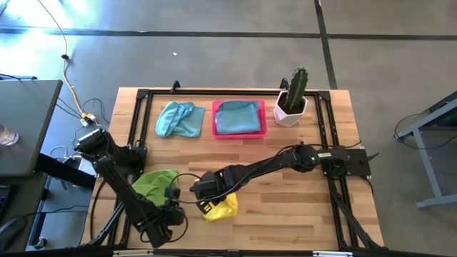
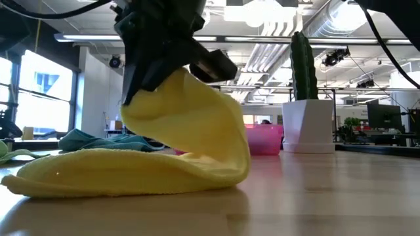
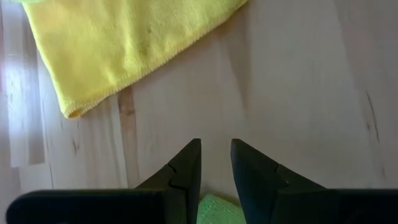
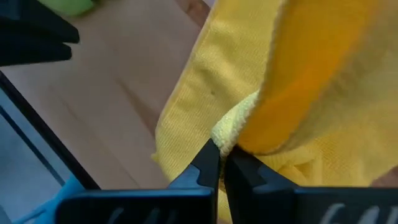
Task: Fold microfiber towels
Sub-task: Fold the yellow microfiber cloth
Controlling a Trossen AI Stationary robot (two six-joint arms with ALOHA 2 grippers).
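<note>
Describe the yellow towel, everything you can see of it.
The yellow towel is a soft, fine-looped microfiber cloth with a stitched hem, lying near the table's front edge. Most of it rests flat on the wood; one edge is lifted and curled over, pinched in the shut right claw. The lime green towel lies just beside it; whether they touch is unclear.

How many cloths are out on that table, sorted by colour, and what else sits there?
Light blue cloths: 2 (one loose, one in the tray)
Lime green cloth: 1
Yellow cloth: 1
Pink tray: 1
Potted cactus: 1
Total: 6
</note>
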